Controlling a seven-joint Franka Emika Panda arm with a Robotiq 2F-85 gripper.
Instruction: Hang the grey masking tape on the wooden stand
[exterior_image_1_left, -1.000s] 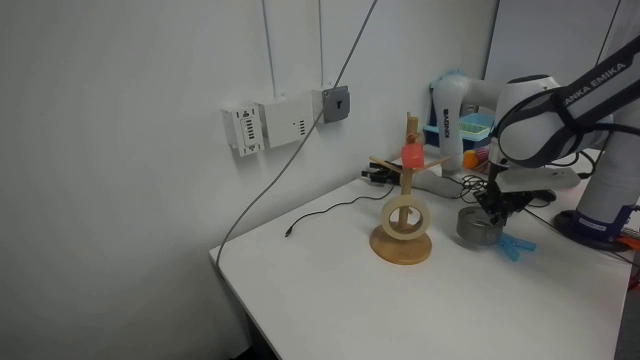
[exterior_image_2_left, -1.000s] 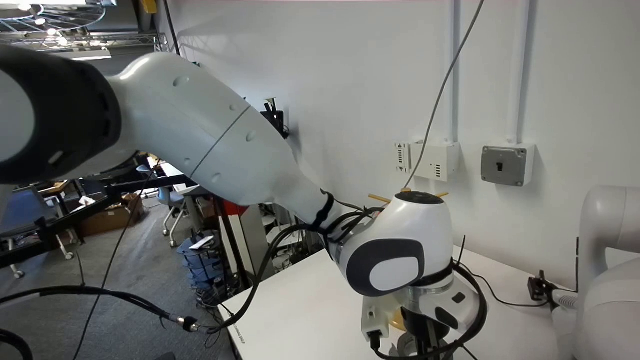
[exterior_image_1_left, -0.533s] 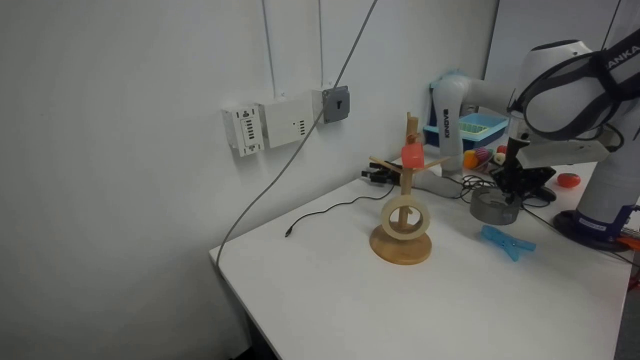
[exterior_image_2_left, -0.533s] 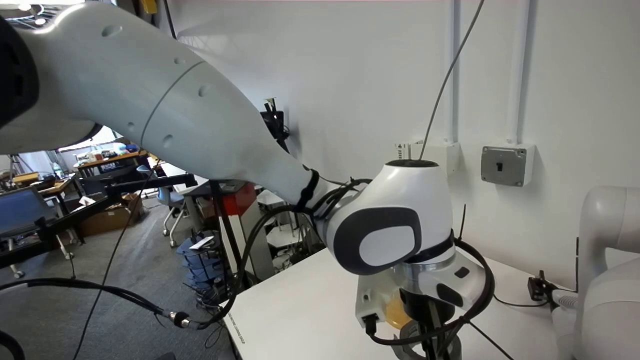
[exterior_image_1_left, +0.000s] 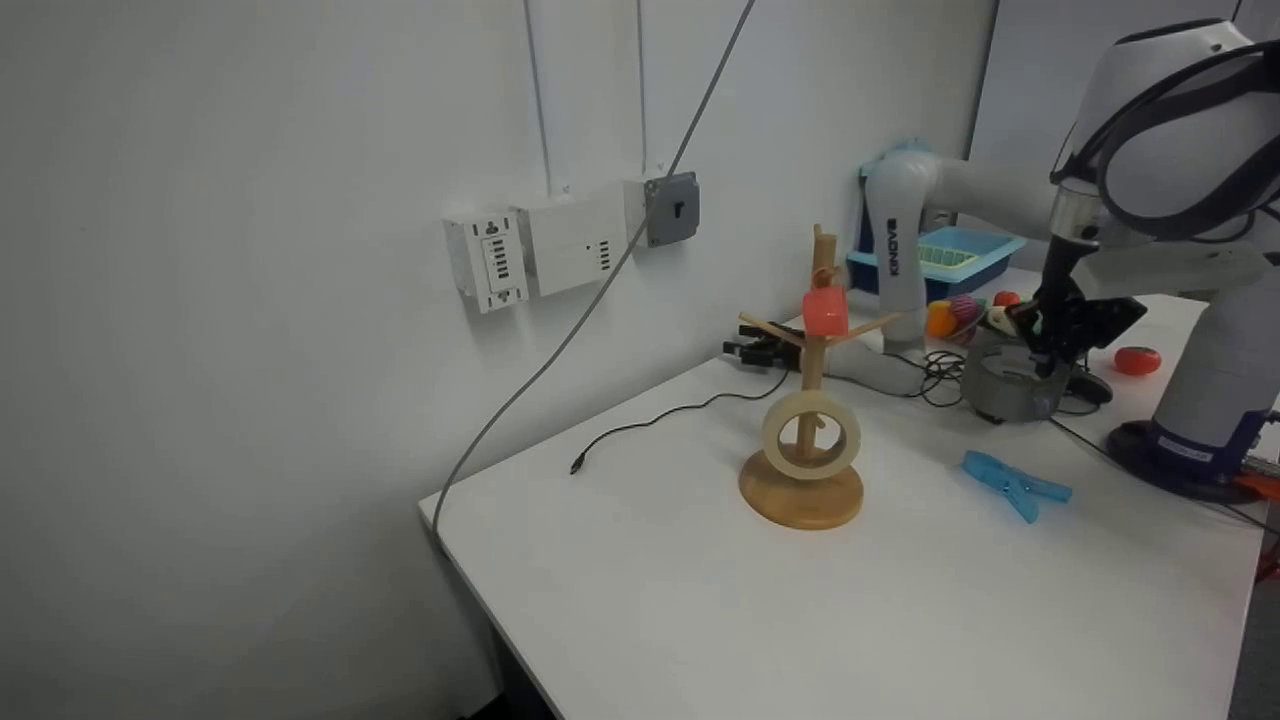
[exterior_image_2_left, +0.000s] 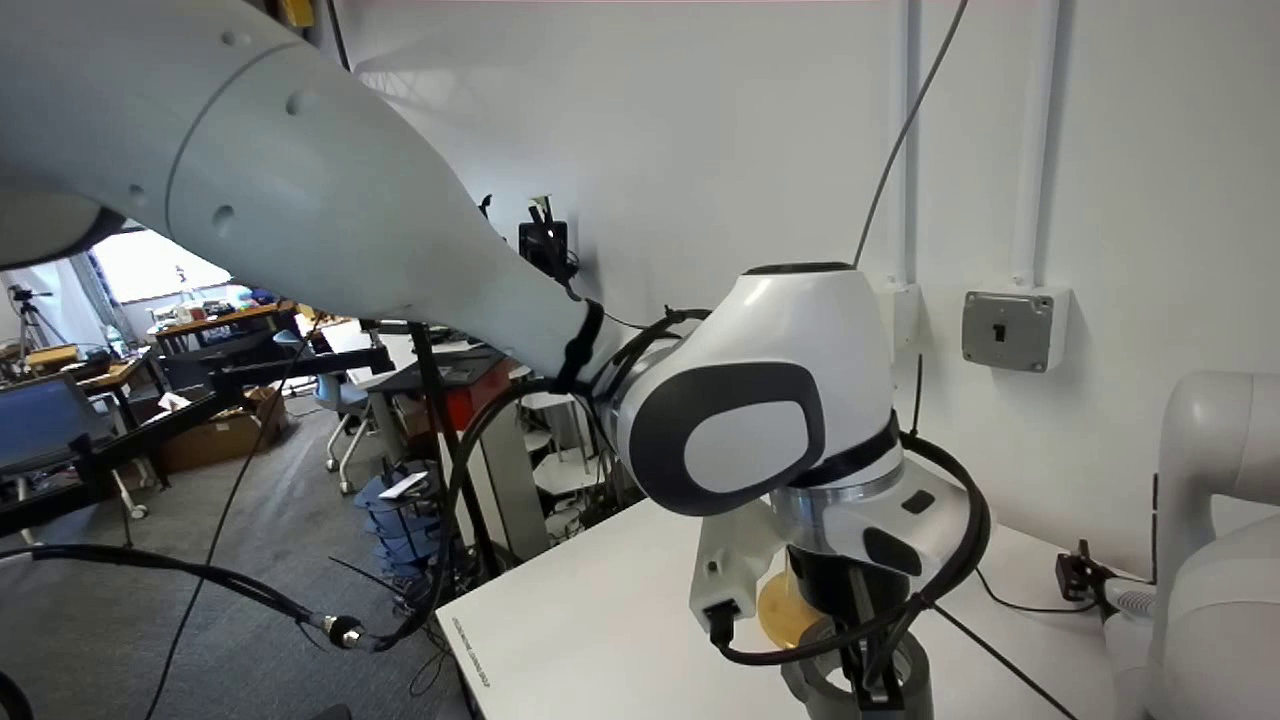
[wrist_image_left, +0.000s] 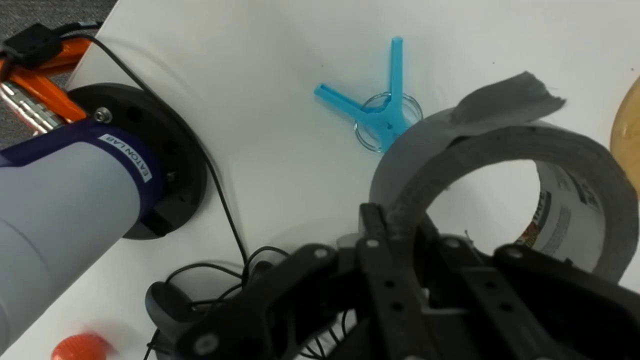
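My gripper is shut on the wall of the grey masking tape and holds it above the table. In the wrist view, one finger of the gripper is outside the ring and the other inside its hole; the tape has a loose end sticking up. The wooden stand is upright, apart from the tape, with side pegs, a red piece near its top and a cream tape roll on a low peg. Part of its base shows in the wrist view; the arm hides most of it in an exterior view.
A light-blue clip-like object lies on the table between stand and robot base. A clear ring is under it. A black mouse, cables and a red round object lie near the base. A second arm stands behind.
My gripper has moved up and back, away from the stand, with the grey tape in it. The light-blue object is now fully uncovered. The stand has not moved.
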